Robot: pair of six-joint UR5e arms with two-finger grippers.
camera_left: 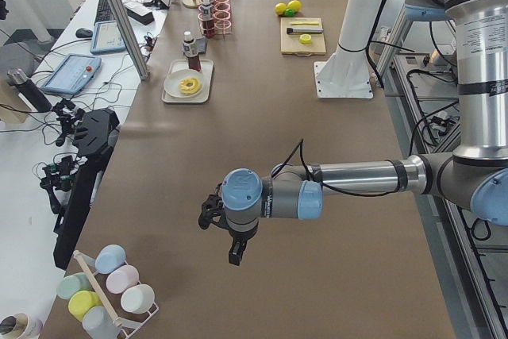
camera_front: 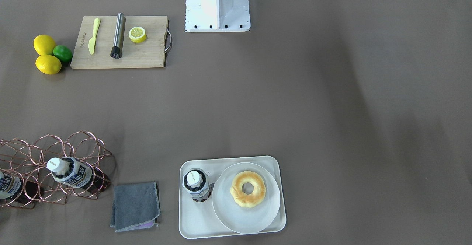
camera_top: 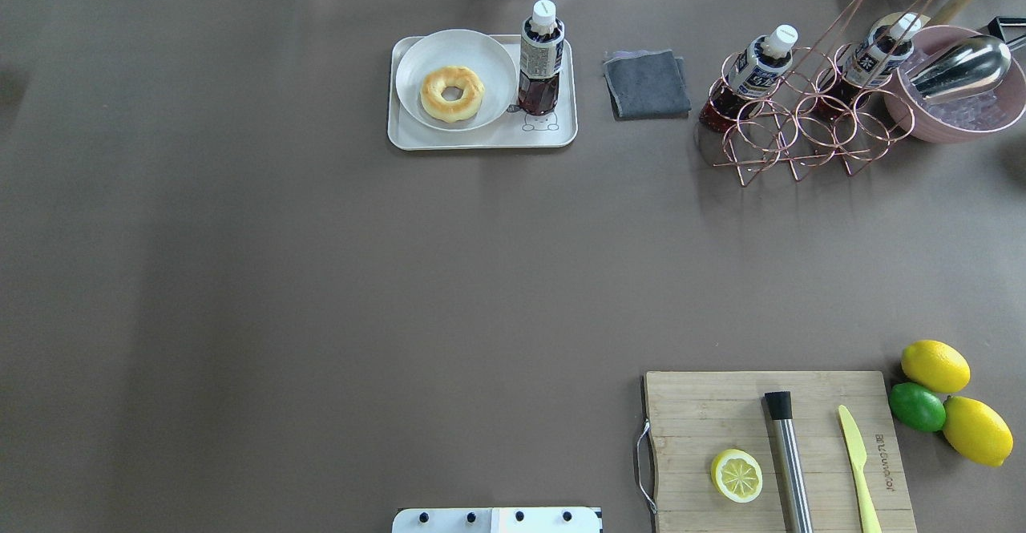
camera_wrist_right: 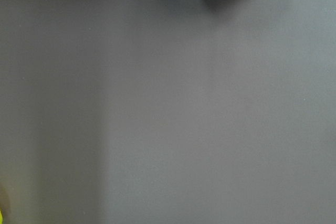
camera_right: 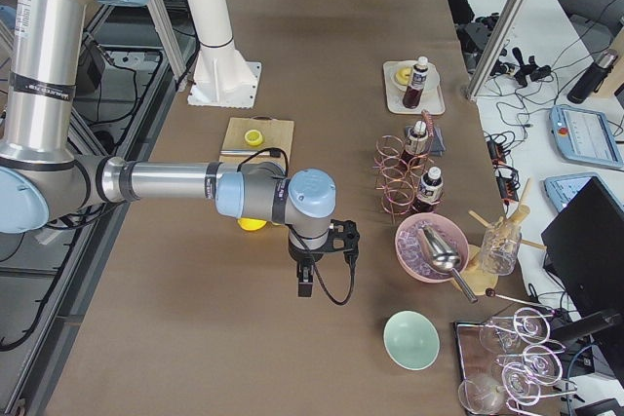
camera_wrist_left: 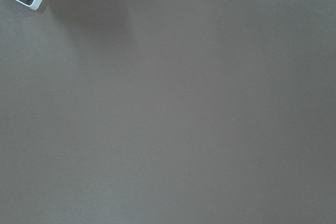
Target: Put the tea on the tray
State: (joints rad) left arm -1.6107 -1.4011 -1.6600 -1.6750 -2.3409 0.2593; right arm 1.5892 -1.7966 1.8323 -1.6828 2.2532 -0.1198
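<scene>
One tea bottle (camera_top: pixel 539 60) with a white cap stands upright on the cream-white tray (camera_top: pixel 481 139), beside a round plate (camera_top: pixel 417 60) that holds a donut (camera_top: pixel 453 94). It also shows in the front-facing view (camera_front: pixel 197 186). Two alike bottles (camera_top: pixel 757 68) (camera_top: pixel 870 56) stand in a copper wire rack (camera_top: pixel 801 132). My left gripper (camera_left: pixel 236 258) hangs over bare table far from the tray, seen only in the exterior left view. My right gripper (camera_right: pixel 304 287) hangs over bare table near the lemons, seen only in the exterior right view. I cannot tell whether either is open or shut.
A grey cloth (camera_top: pixel 646 82) lies between tray and rack. A pink bowl (camera_top: pixel 962 116) with a metal scoop stands at the far right. A cutting board (camera_top: pixel 705 413) holds a half lemon, a steel rod and a yellow knife, with lemons (camera_top: pixel 935 365) beside it. A green bowl (camera_right: pixel 410 339) sits near my right gripper.
</scene>
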